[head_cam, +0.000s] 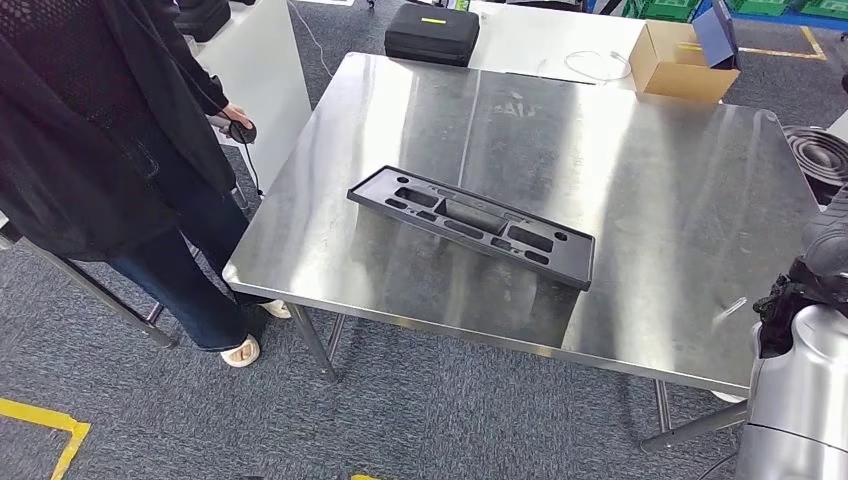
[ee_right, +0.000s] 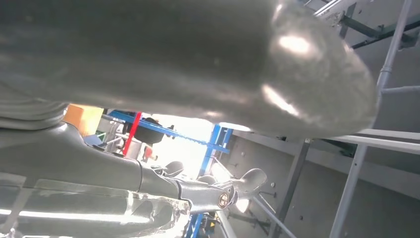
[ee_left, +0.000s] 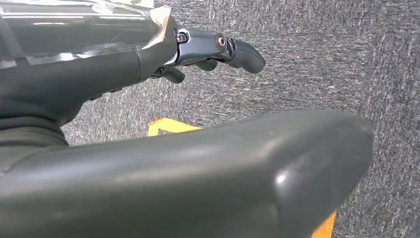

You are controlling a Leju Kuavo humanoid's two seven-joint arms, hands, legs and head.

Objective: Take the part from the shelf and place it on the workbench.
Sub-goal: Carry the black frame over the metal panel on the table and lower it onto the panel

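The part [head_cam: 472,225] lies flat on the steel workbench [head_cam: 680,200], toward the front left, touching neither hand. By the look of it the placing step is done. The left hand [ee_left: 208,52] hangs over the carpet with fingers apart, holding nothing. The right hand [ee_right: 218,191], beside the bench's right edge, is likewise loose and empty. A person [head_cam: 110,150] stands at the bench's left corner. Next move, likely: draw both arms clear.
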